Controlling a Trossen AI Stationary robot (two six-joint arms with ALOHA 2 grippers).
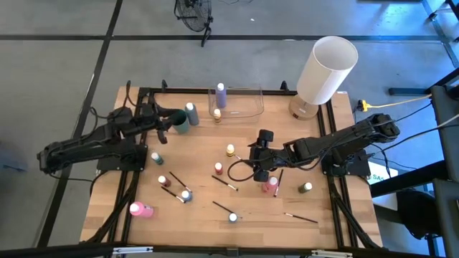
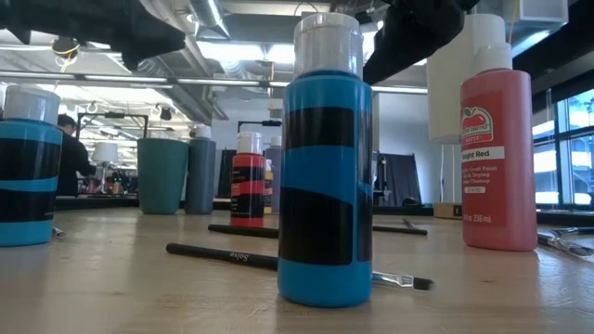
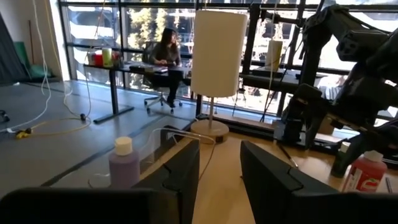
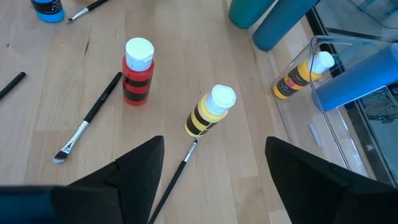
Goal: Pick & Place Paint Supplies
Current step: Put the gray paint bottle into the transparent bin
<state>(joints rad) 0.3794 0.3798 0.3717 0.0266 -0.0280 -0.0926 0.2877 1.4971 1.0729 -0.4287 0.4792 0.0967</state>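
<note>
Small paint bottles stand upright on the wooden table: a yellow one (image 1: 230,150) (image 4: 210,112), a red one (image 1: 218,168) (image 4: 137,73), a pink one (image 1: 269,185) and a blue one (image 2: 325,176). Thin dark paintbrushes (image 1: 226,209) (image 4: 87,118) lie flat between them. A lilac bottle (image 1: 221,94) (image 3: 124,165) and a yellow bottle (image 4: 301,74) are in the clear container (image 1: 247,107). My right gripper (image 1: 253,159) (image 4: 214,142) hovers open above the table, slanting down toward the yellow bottle. My left gripper (image 1: 172,117) (image 3: 219,149) is raised and level beside a teal cup (image 1: 181,123), its fingers apart with nothing between them.
A tall white cylinder (image 1: 326,68) on a round foot stands at the far right corner. A grey bottle (image 1: 191,113) stands by the teal cup. A pink bottle (image 1: 140,209) stands upright near the front left. A person sits at a desk beyond the table (image 3: 163,53).
</note>
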